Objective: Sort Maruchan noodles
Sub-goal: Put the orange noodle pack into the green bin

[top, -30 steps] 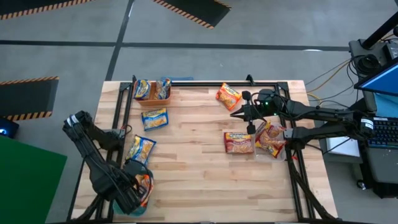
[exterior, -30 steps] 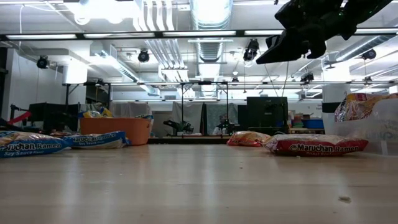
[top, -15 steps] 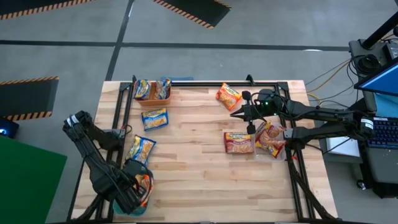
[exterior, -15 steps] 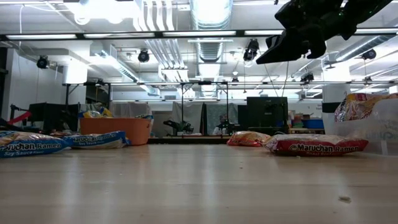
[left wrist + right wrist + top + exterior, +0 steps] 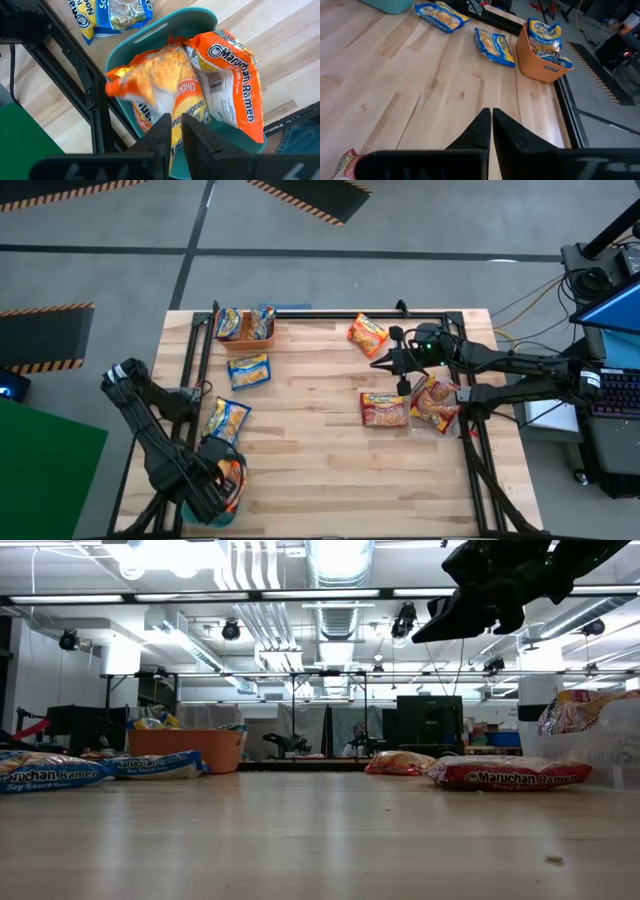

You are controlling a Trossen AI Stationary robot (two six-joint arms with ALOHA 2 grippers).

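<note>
Packets in the teal bin (image 5: 205, 20) look the only thing changing: straight below the left tool (image 5: 174, 131), its fingers just starting to part, two orange Maruchan noodles (image 5: 225, 80) lie dropped, but that sort isn't done, with another still loose on the table. Ahead of the right tool (image 5: 491, 127), pinched shut and empty above the surface (image 5: 320, 430), blue packets (image 5: 492, 46) lie loose beside the orange bin (image 5: 540, 67), unsorted.
</note>
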